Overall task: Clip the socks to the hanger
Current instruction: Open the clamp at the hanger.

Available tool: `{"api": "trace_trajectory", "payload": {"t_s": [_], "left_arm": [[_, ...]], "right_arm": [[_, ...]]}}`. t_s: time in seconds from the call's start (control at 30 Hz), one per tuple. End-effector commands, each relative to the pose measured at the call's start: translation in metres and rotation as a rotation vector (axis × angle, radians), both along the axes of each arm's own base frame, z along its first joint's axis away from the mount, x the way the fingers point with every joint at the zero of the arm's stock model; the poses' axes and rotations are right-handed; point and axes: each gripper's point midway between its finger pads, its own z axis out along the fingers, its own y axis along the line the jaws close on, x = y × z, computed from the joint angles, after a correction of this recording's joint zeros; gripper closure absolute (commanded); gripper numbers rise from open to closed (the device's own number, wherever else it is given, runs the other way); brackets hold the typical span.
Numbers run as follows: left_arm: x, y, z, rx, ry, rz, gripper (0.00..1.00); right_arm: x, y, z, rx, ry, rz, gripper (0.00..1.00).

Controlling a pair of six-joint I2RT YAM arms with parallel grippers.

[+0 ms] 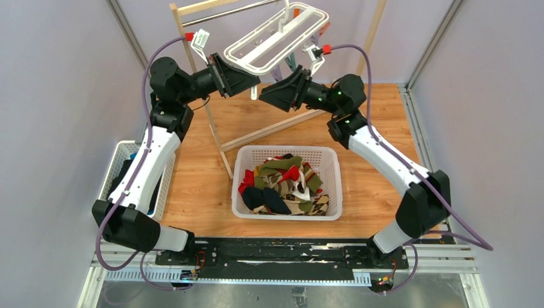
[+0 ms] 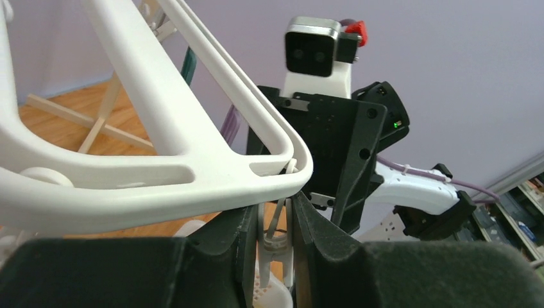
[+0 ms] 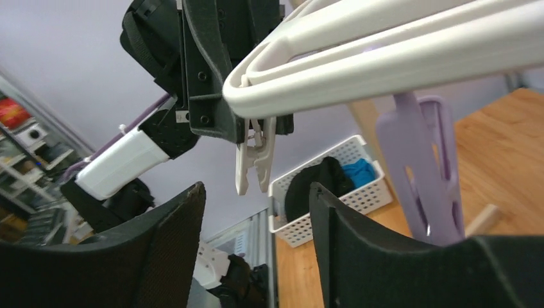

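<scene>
Socks [image 1: 285,183] lay heaped in the white basket [image 1: 287,149] on the worktop [image 1: 199,192], near centre. None was lifted and none was on the hanger [image 1: 276,38], which hung tilted at the far centre. Both arms were raised to its near end. The left pincer [image 2: 276,237] was closed narrow on the upper end of a white clip [image 3: 255,160] dangling from the hanger's rim. The right pincer [image 3: 256,244] stood wide and empty, facing that clip from the right.

By my judgement the clip was being readied with no sock to feed it. Done well, the right pincer would drop to the basket, take one sock by its cuff and bring the edge up between the clip's lower tips. The left would squeeze them apart, letting go only once cloth sat deep inside.

A lilac clip [image 3: 420,173] hung just right of the white one and could snag a rising sock. The wooden rack [image 1: 269,130] slanted across the worktop beyond the basket, and the two wrists were crowded close. A second basket [image 1: 128,144] sat at the left edge, holding a dark bundle [image 3: 317,186].
</scene>
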Motion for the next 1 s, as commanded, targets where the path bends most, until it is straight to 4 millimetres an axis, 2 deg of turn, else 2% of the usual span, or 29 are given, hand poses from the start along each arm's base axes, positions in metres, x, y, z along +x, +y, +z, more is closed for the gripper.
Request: {"api": "trace_trajectory", "payload": {"t_s": [0.0,0.13,0.2,0.4,0.5,0.6,0.73,0.83,0.97], "left_arm": [[-0.003,0.005,0.004,-0.011,0.032,0.056,1.0],[0.003,0.008,-0.002,0.028,0.057,0.102,1.0],[0.004,0.009,-0.003,0.039,0.061,0.114,1.0],[0.002,0.011,-0.007,0.065,0.076,0.125,1.0],[0.004,0.013,-0.013,0.089,0.076,0.141,1.0],[0.004,0.013,-0.017,0.107,0.087,0.143,1.0],[0.005,0.014,-0.018,0.126,0.086,0.149,1.0],[0.003,0.016,-0.018,0.136,0.079,0.153,1.0],[0.004,0.016,-0.023,0.145,0.089,0.152,1.0]], "right_arm": [[0.008,-0.032,-0.005,-0.093,-0.088,-0.199,0.38],[0.003,-0.05,-0.03,-0.227,-0.1,-0.291,0.35],[-0.002,-0.056,-0.056,-0.316,-0.098,-0.323,0.3],[-0.032,-0.075,-0.153,-0.69,-0.107,-0.401,0.28],[-0.049,-0.084,-0.189,-0.816,-0.117,-0.419,0.27],[-0.071,-0.083,-0.216,-0.895,-0.151,-0.388,0.26],[-0.077,-0.103,-0.253,-1.051,-0.075,-0.427,0.27],[-0.085,-0.11,-0.268,-1.078,0.014,-0.426,0.28],[-0.089,-0.113,-0.289,-1.085,0.086,-0.445,0.36]]}}
